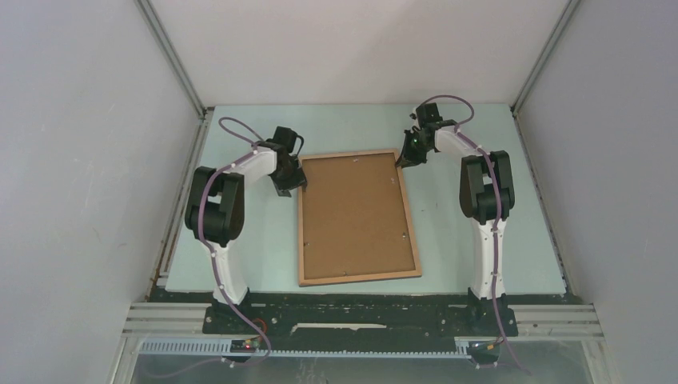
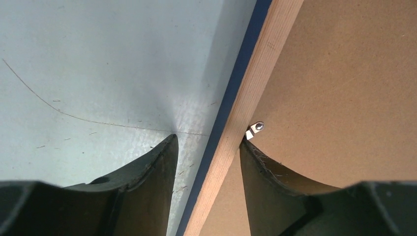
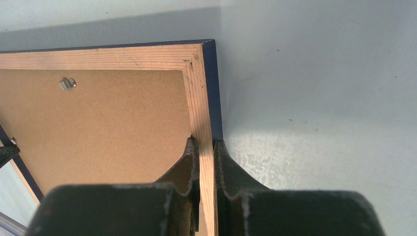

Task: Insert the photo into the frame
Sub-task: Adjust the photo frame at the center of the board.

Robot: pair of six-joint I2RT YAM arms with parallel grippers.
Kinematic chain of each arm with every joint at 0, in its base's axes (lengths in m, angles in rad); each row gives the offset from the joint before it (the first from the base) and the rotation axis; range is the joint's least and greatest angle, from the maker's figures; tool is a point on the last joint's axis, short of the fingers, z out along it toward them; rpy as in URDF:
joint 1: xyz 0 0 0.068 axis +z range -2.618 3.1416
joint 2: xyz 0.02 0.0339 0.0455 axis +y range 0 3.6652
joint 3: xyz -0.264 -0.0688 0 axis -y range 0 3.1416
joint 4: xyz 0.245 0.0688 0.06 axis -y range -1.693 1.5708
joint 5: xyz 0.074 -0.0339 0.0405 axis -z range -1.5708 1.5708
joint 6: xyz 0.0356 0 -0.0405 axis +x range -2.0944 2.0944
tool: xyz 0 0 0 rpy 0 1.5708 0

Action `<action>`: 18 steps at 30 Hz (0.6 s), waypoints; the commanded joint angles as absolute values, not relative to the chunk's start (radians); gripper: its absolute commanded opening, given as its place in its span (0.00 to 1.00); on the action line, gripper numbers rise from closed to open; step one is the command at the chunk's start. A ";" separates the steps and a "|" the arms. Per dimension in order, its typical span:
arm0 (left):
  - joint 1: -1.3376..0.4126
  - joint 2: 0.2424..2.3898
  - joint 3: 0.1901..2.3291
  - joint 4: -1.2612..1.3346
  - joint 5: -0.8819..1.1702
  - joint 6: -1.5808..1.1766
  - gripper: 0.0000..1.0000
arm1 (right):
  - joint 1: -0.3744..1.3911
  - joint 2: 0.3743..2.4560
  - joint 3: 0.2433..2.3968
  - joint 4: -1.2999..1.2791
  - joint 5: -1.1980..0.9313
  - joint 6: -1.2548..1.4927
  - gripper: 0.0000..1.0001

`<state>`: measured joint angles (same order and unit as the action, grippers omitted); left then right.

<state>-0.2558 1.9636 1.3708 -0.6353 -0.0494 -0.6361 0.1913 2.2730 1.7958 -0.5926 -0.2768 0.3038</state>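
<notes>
The frame (image 1: 360,278) lies flat in the middle of the table, wood-brown face up, with the plain brown backing board (image 1: 356,216) inside its rails. The photo is hidden. My left gripper (image 1: 294,186) is open and straddles the frame's left rail (image 2: 255,83) near the far left corner; one finger is on the table, the other over the backing board (image 2: 344,88) beside a metal clip (image 2: 255,128). My right gripper (image 1: 406,158) is shut on the right rail (image 3: 199,93) just below the far right corner. The navy face shows as an edge strip (image 3: 212,88).
The pale green table mat (image 1: 464,136) is enclosed by white walls at the back and both sides. Another metal clip (image 3: 68,83) sits on the backing board near the far rail. The arm bases stand at the near edge.
</notes>
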 commanded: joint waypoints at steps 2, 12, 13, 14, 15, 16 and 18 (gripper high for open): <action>-0.262 1.976 1.423 -0.661 -0.100 -0.666 0.55 | 0.187 2.258 1.773 -0.592 -0.270 0.316 0.05; -0.273 2.015 1.469 -0.682 -0.099 -0.669 0.62 | 0.183 2.252 1.759 -0.578 -0.290 0.319 0.05; -0.272 2.019 1.474 -0.688 -0.105 -0.675 0.61 | 0.183 2.253 1.758 -0.578 -0.291 0.318 0.04; -0.272 2.022 1.477 -0.693 -0.113 -0.680 0.60 | 0.183 2.250 1.757 -0.575 -0.291 0.318 0.04; -0.272 2.024 1.479 -0.693 -0.120 -0.684 0.59 | 0.182 2.251 1.756 -0.575 -0.293 0.319 0.04; -0.271 2.025 1.480 -0.695 -0.124 -0.688 0.58 | 0.181 2.251 1.756 -0.575 -0.294 0.320 0.04; -0.270 2.030 1.486 -0.695 -0.124 -0.695 0.57 | 0.181 2.252 1.756 -0.573 -0.296 0.319 0.04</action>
<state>-0.2684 2.0041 1.4403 -0.7094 -0.0761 -0.6594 0.1848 2.2684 1.7786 -0.5713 -0.3031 0.3042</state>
